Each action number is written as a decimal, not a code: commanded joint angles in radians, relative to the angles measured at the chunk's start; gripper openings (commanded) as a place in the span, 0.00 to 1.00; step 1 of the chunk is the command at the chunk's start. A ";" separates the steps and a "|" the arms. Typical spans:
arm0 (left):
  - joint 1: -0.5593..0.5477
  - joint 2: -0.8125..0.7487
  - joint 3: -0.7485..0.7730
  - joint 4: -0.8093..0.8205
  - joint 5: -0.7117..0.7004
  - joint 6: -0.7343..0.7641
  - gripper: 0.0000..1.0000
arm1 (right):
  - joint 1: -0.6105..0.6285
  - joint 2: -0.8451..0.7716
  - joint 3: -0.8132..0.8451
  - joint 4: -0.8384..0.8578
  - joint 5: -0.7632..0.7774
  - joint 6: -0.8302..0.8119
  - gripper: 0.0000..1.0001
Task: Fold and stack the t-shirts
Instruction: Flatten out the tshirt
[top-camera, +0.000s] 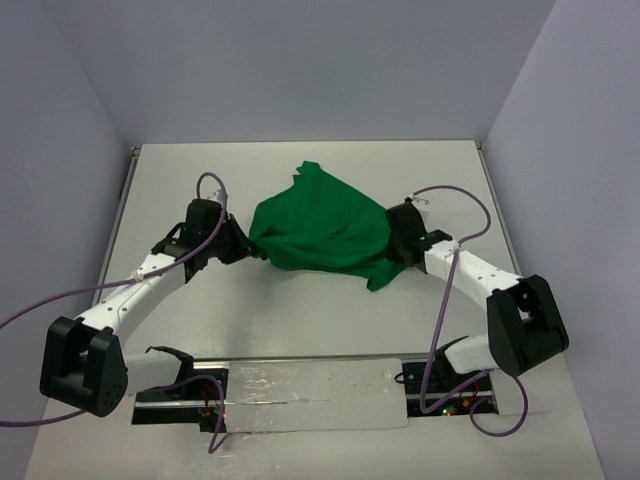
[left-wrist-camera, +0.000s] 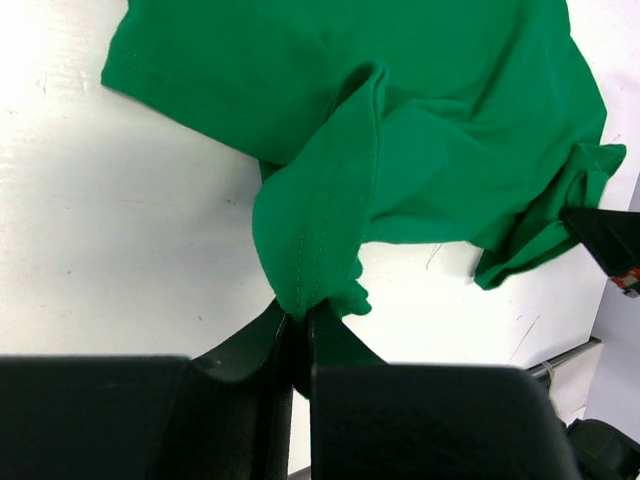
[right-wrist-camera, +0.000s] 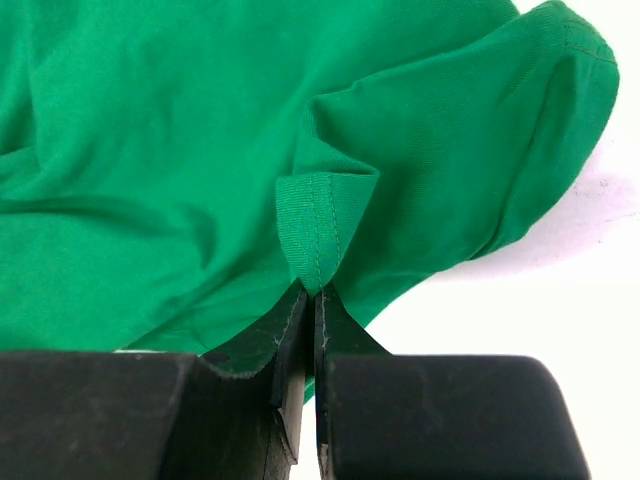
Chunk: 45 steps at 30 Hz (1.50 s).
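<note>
1. The left fingers (left-wrist-camera: 250, 345) are closed to a hairline gap. They pinch a stitched hem fold at the left edge of the t-shirt (top-camera: 320, 228).
2. The right fingers (right-wrist-camera: 262, 340) are just as tightly closed, clamping a doubled stitched edge on the shirt's right side.
3. The shirt is plain bright green, bunched and creased. It stretches between the two arms over the middle of the white table (top-camera: 300, 320), with one corner pointing toward the far side.
4. From above, the right fingertips lie over the cloth. The sleeves and neck are hard to make out in the folds, and I cannot tell how much of the shirt rests on the table.
</note>
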 joint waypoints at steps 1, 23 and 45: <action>0.031 0.021 0.106 0.000 0.023 0.018 0.10 | -0.049 -0.154 0.162 -0.042 -0.014 -0.011 0.09; 0.114 -0.199 0.950 -0.205 0.035 0.055 0.10 | -0.147 -0.649 0.895 -0.139 0.074 -0.150 0.09; 0.140 0.118 0.673 0.019 0.113 -0.038 0.10 | -0.149 -0.275 0.688 0.169 0.044 -0.177 0.09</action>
